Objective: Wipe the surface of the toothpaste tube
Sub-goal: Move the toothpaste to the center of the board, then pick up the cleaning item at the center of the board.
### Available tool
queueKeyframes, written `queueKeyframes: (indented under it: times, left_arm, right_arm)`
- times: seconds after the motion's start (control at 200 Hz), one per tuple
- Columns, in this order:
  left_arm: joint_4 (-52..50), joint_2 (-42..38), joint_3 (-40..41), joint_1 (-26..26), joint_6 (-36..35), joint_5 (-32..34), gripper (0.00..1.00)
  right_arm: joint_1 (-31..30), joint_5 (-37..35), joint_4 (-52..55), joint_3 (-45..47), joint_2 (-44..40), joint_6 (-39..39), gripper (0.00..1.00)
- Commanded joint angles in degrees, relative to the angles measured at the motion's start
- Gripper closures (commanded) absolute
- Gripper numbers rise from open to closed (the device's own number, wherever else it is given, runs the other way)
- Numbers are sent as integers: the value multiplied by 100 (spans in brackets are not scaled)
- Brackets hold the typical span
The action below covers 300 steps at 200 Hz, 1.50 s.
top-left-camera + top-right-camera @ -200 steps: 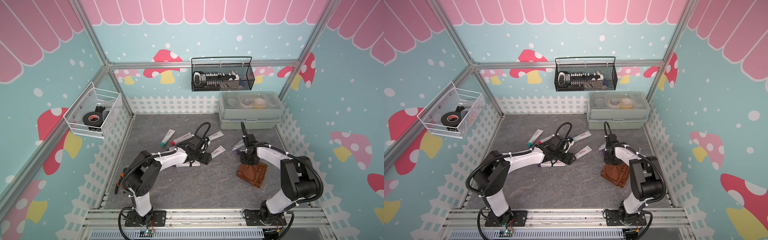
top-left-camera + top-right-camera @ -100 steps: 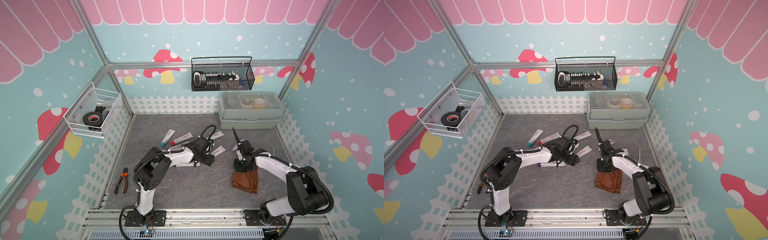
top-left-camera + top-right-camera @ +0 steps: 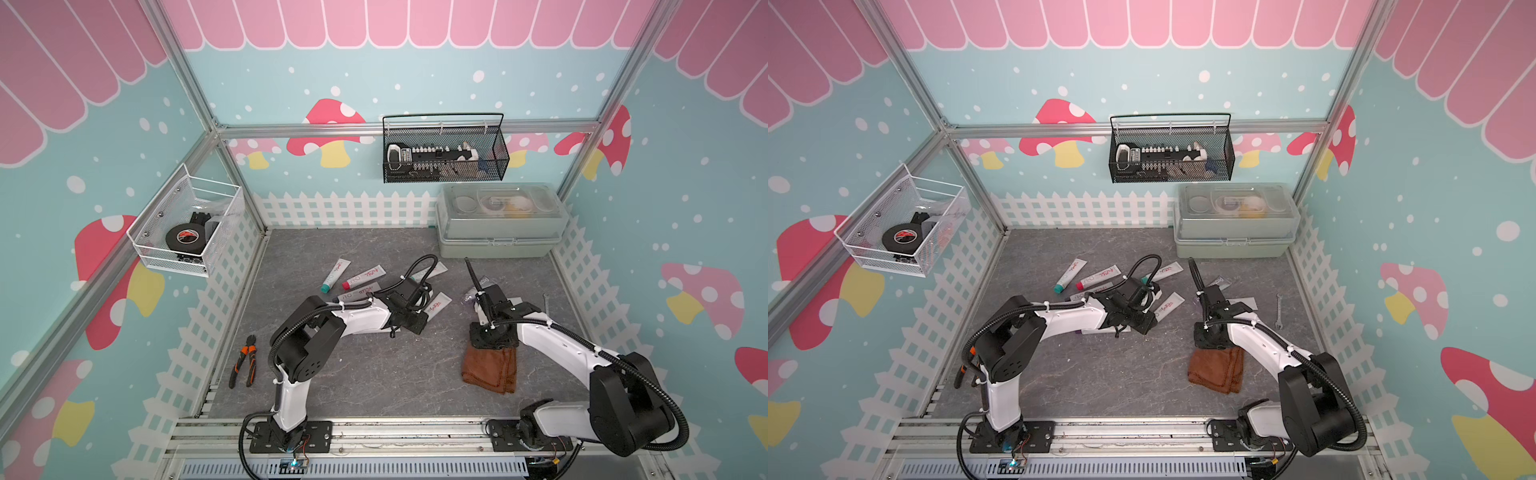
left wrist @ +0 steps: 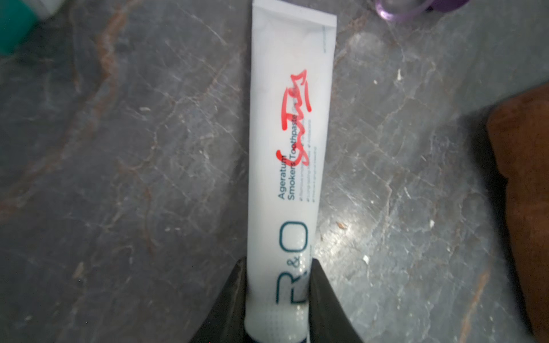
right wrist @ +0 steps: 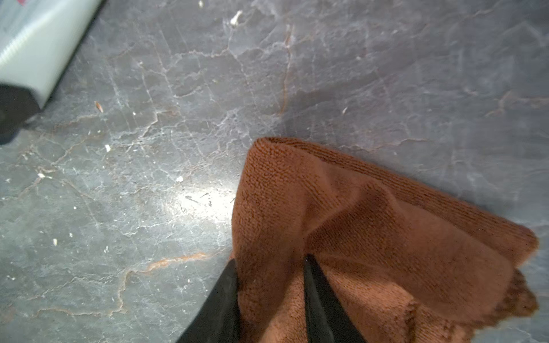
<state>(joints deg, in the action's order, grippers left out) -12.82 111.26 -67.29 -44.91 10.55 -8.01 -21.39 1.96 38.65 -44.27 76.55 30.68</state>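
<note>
Shifted since before, in a top view: cloth [image 3: 490, 370], on worktop [image 3: 374, 374]. Left wrist: left claw [image 4: 277, 262] tight on tube [image 4: 292, 133], flat on worktop. Right wrist: right claw [image 5: 270, 259] around cloth; tight or loose, cannot tell. Could drop cloth if loose, squirt paste if squeezed hard.

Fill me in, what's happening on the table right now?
The left tool is clamped on the cap end of a white toothpaste tube lying on the table. A red marker scribble shows on the tube. The right tool has its fingers around a fold of the brown cloth, which rests on the table off to the side, not touching the tube. Wiping has not yet begun.
</note>
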Motion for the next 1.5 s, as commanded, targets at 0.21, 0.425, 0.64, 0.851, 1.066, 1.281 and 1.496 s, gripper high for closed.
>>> queueKeyframes:
  times: [0.21,0.425,0.64,0.851,1.066,1.281,1.496]
  left_arm:
    - [148,-708,923,-569,368,333,72]
    - [237,-891,1235,-910,464,646,72]
    - [705,-991,1642,-1020,549,776,72]
    - [1135,-1026,1841,-1065,537,630,72]
    - [1449,-927,1789,-1180,466,487,72]
    - [1809,-953,1912,-1408,497,269,71]
    - [2024,-1074,2246,-1496,694,392,59]
  right_arm:
    - [-11,-115,-108,-343,286,307,49]
    - [-35,111,-448,-97,554,439,48]
    - [-41,-108,-686,36,1028,357,48]
    - [-41,-317,-701,154,900,263,77]
    - [-32,51,-568,39,172,-90,92]
    - [-32,869,-598,-129,116,-421,93]
    - [-37,956,-544,-99,-98,-456,93]
